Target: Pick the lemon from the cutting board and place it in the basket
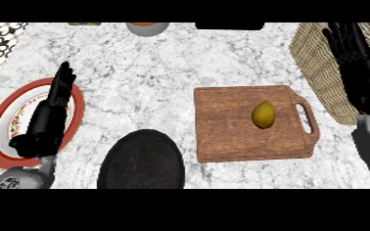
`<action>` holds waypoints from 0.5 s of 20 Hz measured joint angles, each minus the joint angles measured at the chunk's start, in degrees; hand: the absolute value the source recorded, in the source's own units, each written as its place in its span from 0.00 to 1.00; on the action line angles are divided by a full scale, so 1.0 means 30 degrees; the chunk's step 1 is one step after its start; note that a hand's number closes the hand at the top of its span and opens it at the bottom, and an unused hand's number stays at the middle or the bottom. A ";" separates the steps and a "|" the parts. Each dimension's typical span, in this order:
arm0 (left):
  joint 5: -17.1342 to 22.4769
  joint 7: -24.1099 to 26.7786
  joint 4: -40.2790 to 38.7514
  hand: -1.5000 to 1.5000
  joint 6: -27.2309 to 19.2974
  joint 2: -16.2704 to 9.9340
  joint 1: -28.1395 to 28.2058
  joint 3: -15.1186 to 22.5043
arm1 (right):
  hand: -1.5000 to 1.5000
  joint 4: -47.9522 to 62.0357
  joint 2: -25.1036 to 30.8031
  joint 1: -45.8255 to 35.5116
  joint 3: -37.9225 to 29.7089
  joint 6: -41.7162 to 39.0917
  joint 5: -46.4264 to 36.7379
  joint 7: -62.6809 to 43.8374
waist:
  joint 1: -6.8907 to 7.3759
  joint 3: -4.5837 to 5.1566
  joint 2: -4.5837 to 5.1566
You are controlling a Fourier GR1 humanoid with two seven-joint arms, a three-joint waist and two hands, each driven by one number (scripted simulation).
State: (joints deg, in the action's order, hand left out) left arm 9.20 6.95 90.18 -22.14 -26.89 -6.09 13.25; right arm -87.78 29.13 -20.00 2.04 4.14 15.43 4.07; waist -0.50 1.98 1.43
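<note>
The one small yellow oval lemon (264, 114) lies on the single brown wooden cutting board (231, 127) with a handle slot, to the left of and below the right hand (354, 63) as the head view shows it, and apart from it. That black right hand is raised at the view's right edge with its fingers straight and spread, holding nothing; it shows in front of the tan woven wicker basket (314, 58), which is the only basket in view. By my reading, no part of the task is done yet: the lemon has not been grasped, and the reach, the grasp, the carry to the basket and the release all remain.

The black left hand (54, 103) rests open at the view's left, fingers straight and pointing up, empty, over a white plate with a red rim (18, 98). Just right of and below that hand lies one round dark plate (141, 161) on the white marbled counter (159, 73). So there are two hands, two plates, one board, one lemon and one basket. At the far edge a grey bowl (147, 28) is partly cut off.
</note>
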 measured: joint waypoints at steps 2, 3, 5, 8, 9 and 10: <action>0.0404 -0.0111 -0.0526 0.50 0.0473 0.0056 0.0008 -0.0239 | 1.00 0.0450 -0.0085 0.0208 -0.0457 -0.0364 0.0252 0.0811 | 0.0055 -0.0259 -0.0158; 0.0675 -0.0659 -0.0551 0.50 0.0694 -0.0027 -0.0115 -0.0339 | 1.00 0.1023 -0.0098 0.0077 -0.0952 -0.0728 0.0660 0.1418 | 0.0121 -0.0364 -0.0194; 0.1206 -0.1572 -0.1076 0.50 0.1106 -0.0203 -0.0345 -0.0636 | 1.00 0.2231 -0.0011 -0.0215 -0.2223 -0.1649 0.1803 0.2660 | 0.0184 -0.0515 -0.0199; 0.2088 -0.2883 -0.1636 0.50 0.1837 -0.0254 -0.0518 -0.0731 | 0.00 0.2762 0.0995 -0.0259 -0.1743 -0.3058 0.0534 0.4525 | 0.0373 -0.0604 -0.0119; 0.2352 -0.3211 -0.1838 0.50 0.2130 -0.0300 -0.0625 -0.0767 | 0.00 0.2779 0.1012 -0.0228 -0.1017 -0.3075 -0.0544 0.5240 | 0.0471 -0.0621 -0.0110; 0.2553 -0.3502 -0.2038 0.50 0.2389 -0.0344 -0.0690 -0.0772 | 0.00 0.2703 0.0901 -0.0236 -0.0244 -0.2722 -0.1755 0.5796 | 0.0546 -0.0627 -0.0124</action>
State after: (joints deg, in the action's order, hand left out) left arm 16.86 -3.55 84.06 -14.97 -27.92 -8.16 10.93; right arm -79.67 31.83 -20.71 1.30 -4.03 10.17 21.46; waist 1.14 0.10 1.06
